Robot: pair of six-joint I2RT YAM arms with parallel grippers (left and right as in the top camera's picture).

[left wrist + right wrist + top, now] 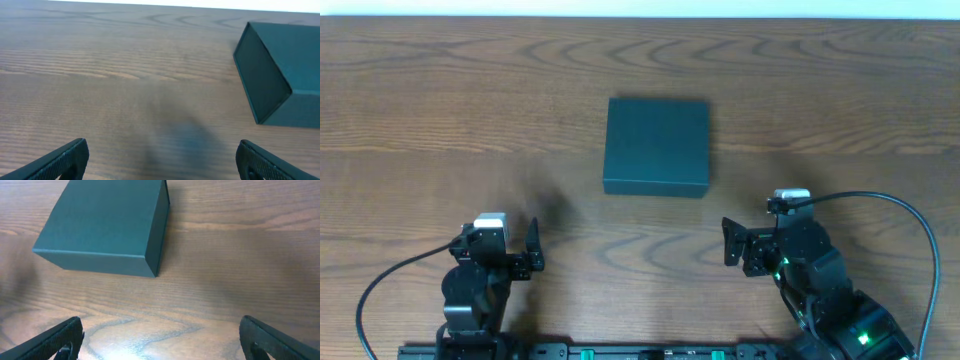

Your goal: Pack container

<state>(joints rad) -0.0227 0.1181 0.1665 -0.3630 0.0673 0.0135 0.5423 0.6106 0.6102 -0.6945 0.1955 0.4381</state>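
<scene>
No readable text, labels or numbers; container (656, 145) surface plain.

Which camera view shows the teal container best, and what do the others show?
The overhead view: the container shows whole, every edge visible. The right wrist view crops its far edge, showing top and two sides. The left wrist view catches only one end, cut off at right.

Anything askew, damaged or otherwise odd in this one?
Nothing stands out. The container sits flat and shut on the table, roughly square to its edges, with no visible dents or tears. The left gripper and right gripper are both open and apart from it.
</scene>
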